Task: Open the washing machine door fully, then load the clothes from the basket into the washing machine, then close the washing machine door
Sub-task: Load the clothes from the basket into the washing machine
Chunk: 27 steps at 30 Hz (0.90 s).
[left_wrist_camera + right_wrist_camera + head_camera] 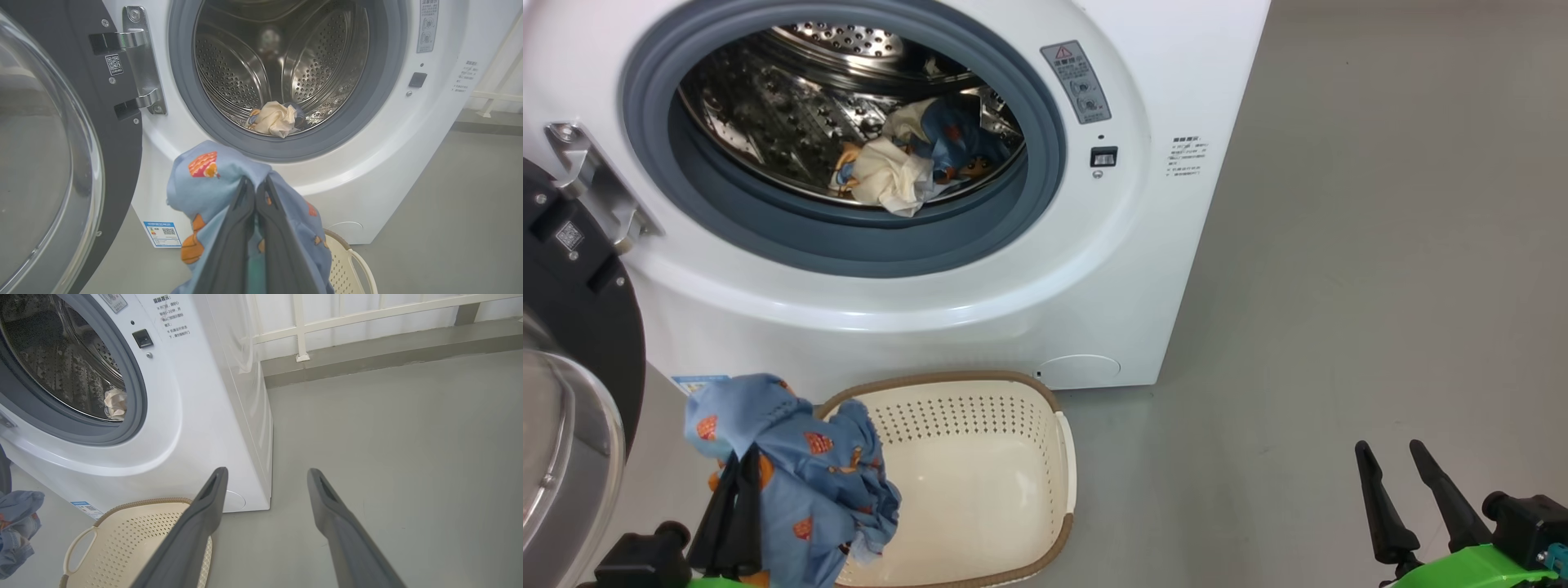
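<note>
Dangling from my left gripper (742, 457), pinched tight between its fingers, a soft blue garment (809, 482) with orange prints sags over the left rim of the perforated cream basket (980, 416). Crumpled cream and blue clothes (903, 167) lie in the washing machine (980, 302)'s shiny steel drum (768, 106). Its door (580, 310) stands open. My right gripper (1390, 449) is spread wide, holding nothing.

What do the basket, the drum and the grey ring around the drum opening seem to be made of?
The basket: likely matte cream plastic, moulded with rows of small holes; its brown rim looks woven. The drum: shiny metal, probably stainless steel; it is perforated and mirrors light. The grey ring: dull, seemingly rubber, judging by its soft rounded lip.
</note>
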Motion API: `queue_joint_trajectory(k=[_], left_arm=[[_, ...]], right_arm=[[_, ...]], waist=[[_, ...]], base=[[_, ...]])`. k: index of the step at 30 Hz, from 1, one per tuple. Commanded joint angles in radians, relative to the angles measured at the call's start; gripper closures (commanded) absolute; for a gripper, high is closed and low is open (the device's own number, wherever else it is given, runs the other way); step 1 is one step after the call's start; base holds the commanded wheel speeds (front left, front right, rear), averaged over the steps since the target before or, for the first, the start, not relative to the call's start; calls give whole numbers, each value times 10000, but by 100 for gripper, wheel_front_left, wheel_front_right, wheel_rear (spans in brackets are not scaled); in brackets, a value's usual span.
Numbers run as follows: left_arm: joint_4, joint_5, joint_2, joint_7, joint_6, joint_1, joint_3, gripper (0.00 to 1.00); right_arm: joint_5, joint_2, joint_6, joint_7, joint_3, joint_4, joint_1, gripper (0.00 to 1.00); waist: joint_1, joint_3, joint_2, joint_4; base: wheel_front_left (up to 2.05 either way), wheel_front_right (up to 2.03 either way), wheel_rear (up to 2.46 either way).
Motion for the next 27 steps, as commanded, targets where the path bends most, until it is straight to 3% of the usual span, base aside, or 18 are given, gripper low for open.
queue_joint_trajectory(k=[1,15,27], left_arm=[[-378,96,83,-91,-12,-46,412,100],[-456,127,-78,-91,-36,-187,398,100],[-11,42,20,-91,-61,-2057,-116,100]], right_arm=[[-99,-116,27,-51,165,-264,86,0],[-121,-73,27,-51,116,-360,-27,0],[-107,79,27,-51,301,-366,-607,0]], waist=[[-1,-17,0,-11],[-1,182,0,-26],[-1,1023,0,-192]], base=[[0,0,0],[0,0,0],[0,0,0]])
